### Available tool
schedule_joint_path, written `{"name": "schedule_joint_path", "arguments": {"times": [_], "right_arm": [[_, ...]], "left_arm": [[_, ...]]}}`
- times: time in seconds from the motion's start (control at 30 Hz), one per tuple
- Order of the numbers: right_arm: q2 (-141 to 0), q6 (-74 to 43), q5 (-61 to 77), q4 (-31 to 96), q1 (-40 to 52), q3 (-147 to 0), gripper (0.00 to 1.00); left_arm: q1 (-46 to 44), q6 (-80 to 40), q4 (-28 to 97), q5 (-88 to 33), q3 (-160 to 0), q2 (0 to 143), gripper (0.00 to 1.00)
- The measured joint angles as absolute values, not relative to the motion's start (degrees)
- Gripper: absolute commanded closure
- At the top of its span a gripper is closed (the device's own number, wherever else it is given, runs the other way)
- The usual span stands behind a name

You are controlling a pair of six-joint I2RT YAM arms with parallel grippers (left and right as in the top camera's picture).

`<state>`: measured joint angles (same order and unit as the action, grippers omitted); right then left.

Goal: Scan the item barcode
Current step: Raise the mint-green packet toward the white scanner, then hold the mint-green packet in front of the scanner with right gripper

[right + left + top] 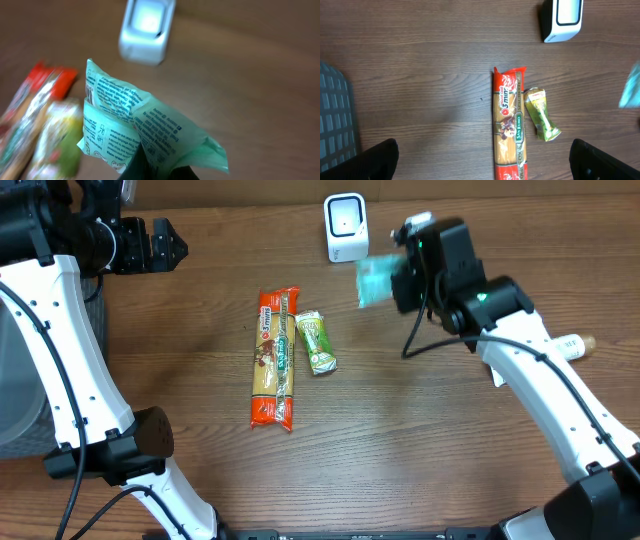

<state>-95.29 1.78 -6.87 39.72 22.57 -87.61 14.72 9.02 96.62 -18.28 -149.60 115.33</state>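
While the right gripper hangs over the far side of the table, its jaws are pressed together on a mint-green packet, pinching it at the lower edge. Right wrist view: the packet is crumpled and folded, dark printed text on its face, dark fingers clamped at its bottom. Packet is off the table surface, just beside the white scanner and to that unit's right in the overhead view, not touching it. Scanner stands upright near the far table edge; in the right wrist view it sits beyond the packet's top, blurred. Cannot tell whether a barcode faces it. Left gripper is at the far left, well apart from the scanner, jaws spread wide and holding nothing; its two dark fingertips show at the bottom corners of the left wrist view. Mid-table lies a long pasta pack with red ends, flat, lengthwise. Just beside it on the right lies a small green sachet, slightly tilted, close to the pack or touching it. A grey basket sits at the left table edge.
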Motion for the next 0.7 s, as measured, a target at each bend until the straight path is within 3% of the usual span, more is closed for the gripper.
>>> {"name": "schedule_joint_path", "arguments": {"times": [0.37,0.53,0.7], "right_arm": [[-103.04,18.39,-21.65,19.07,22.52,-99.24,0.96],[-108.44,31.16,-22.79,11.86,23.00,-99.20,0.96],[-114.04,46.92,-25.39,-3.11,24.51,-99.22,0.96]], "left_arm": [[14.72,9.02,96.64,-18.31,-149.60,115.33,0.00],[14.72,9.02,96.62,-18.28,-149.60,115.35,0.01],[14.72,9.04,96.64,-18.26,-149.60,115.35,0.01]]}}
